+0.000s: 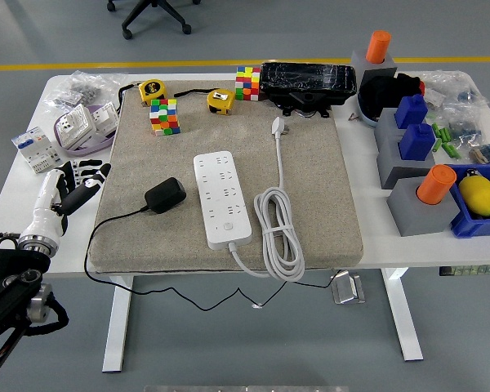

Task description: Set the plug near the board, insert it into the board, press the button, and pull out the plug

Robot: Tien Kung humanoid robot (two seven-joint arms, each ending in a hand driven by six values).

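Black arm, near left: your left hand (73, 186) sits at the desk's left edge, just off the mat, fingers loosely spread and holding nothing.
Right hand: not in the picture; you have nothing to read there.
Desk (20, 184): white, with a beige mat (327, 188) covering its middle.
Coiled cable (278, 233): white, lying on the mat just right of the board; it belongs to the board itself, ending in a white plug (278, 125) further back.
Board (221, 198): white power strip, flat on the mat's centre, long side running near to far. All sockets look vacant.
Button (228, 227): small round mark near the strip's close end; you cannot tell its on/off state from here.
Plug (164, 195): black adapter block, resting on the mat just left of the board, close but not touching, its thin black cord (94, 253) trailing off the near edge.
Far clutter: colour cubes (164, 116), tape measures (150, 89), a black box (307, 81) and grey stands (416, 200) at right, all well clear of the strip.
Progress, step one: plug looks already placed near the board, so you can likely count this done.
Progress, remaining: insertion, button press and pull-out all appear still ahead.
Next need: your hand must reach in over the mat and close on the black block.
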